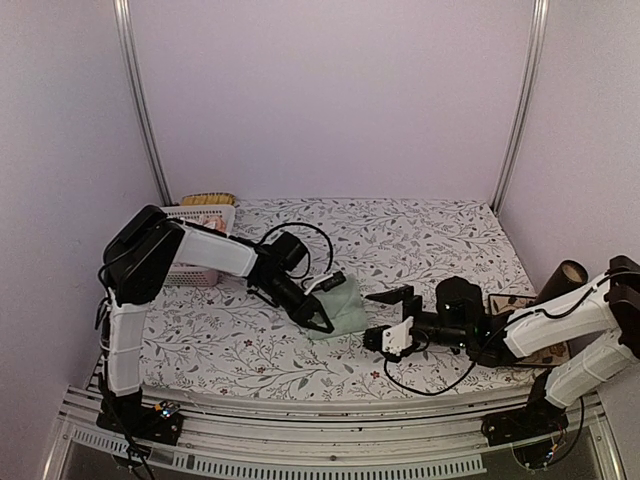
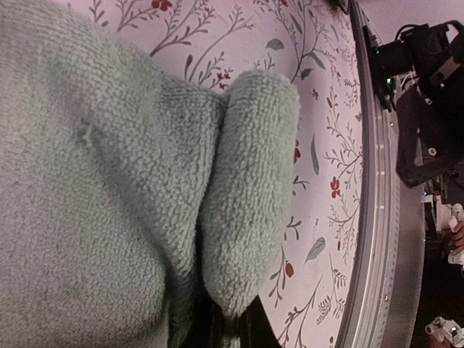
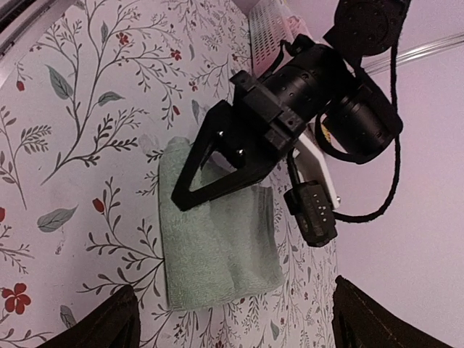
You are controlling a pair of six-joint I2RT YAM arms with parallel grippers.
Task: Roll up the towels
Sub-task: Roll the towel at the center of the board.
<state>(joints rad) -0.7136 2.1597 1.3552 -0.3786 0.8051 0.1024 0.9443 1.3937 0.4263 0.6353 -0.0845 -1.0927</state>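
One mint towel (image 3: 217, 254), left fingers (image 3: 183, 199) pinching, visible from right wrist

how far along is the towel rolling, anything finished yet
Nothing looks finished. In hand: the mint green towel lies on the table only folded over, not a tight roll, with the left end effector shut on its edge and the right end effector open beside it. Left: finishing this roll, then the second towel, not clearly visible: an orange shape by the basket is too small to identify.

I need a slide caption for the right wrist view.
Left gripper closed on the mint green towel, floral table beneath.
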